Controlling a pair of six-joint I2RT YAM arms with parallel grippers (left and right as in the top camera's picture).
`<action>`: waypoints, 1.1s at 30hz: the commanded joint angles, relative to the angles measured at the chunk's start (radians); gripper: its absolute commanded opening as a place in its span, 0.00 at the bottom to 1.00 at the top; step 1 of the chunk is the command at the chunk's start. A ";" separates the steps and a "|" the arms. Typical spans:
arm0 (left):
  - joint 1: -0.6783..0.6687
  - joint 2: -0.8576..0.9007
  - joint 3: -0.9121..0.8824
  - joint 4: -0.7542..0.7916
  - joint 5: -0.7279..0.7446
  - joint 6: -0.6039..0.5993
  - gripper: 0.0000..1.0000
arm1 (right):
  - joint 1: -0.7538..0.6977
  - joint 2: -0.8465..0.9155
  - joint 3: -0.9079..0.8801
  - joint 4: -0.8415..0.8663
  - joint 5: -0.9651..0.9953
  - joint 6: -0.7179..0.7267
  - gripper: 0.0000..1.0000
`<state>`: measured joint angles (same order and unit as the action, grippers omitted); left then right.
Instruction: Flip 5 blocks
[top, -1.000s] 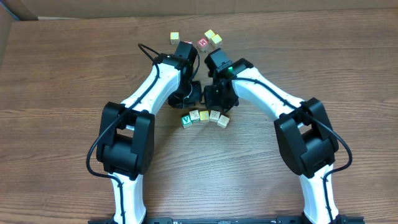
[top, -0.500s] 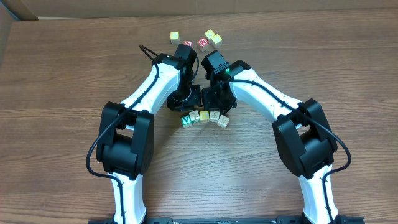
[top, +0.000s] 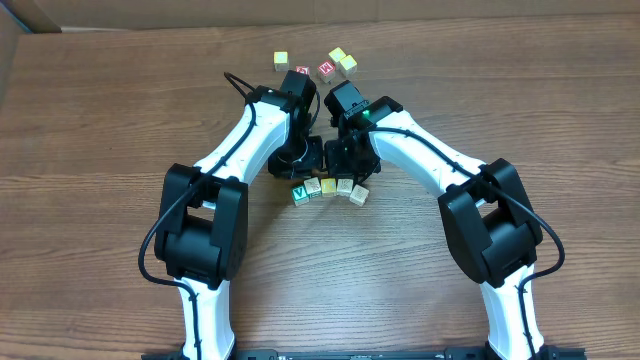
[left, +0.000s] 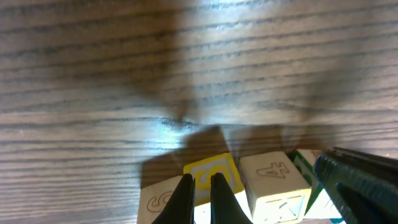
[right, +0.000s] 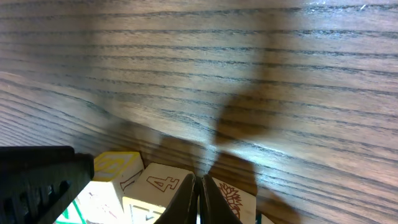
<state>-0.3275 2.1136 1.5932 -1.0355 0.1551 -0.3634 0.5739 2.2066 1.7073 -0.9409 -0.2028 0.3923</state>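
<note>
Shows, from overhead, a row of five blocks near the middle of the wooden table, running from 9 to 3 o'clock. Places a green block at the 9 o'clock end and a tan block at the 3 o'clock end. Sets the left gripper and the right gripper side by side at 12 o'clock of the row, just beside it. Leaves several loose blocks farther out at 12 o'clock, well apart from the row.

Gives, in the left wrist view, the left fingers nearly together with only a thin slit between, clamped on nothing, in front of the yellow block. Puts the block marked 4 just beside that one at 3 o'clock.

Gives, in the right wrist view, the right fingers pressed together and empty, in front of the seam between the block marked 4 and a block with a brown branching mark. Cannot tell contact between tips and blocks.
</note>
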 joint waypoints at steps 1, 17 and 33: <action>-0.001 0.009 -0.007 -0.009 0.027 -0.002 0.04 | 0.001 -0.047 0.026 0.005 -0.001 0.005 0.06; 0.000 0.009 -0.007 0.011 0.081 0.036 0.04 | 0.001 -0.047 0.026 0.017 -0.002 0.005 0.06; -0.001 0.009 -0.007 0.026 0.081 0.035 0.04 | 0.024 -0.047 0.026 0.037 -0.047 0.001 0.06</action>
<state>-0.3187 2.1136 1.5921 -1.0103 0.2100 -0.3550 0.5713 2.2063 1.7073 -0.9096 -0.2138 0.3927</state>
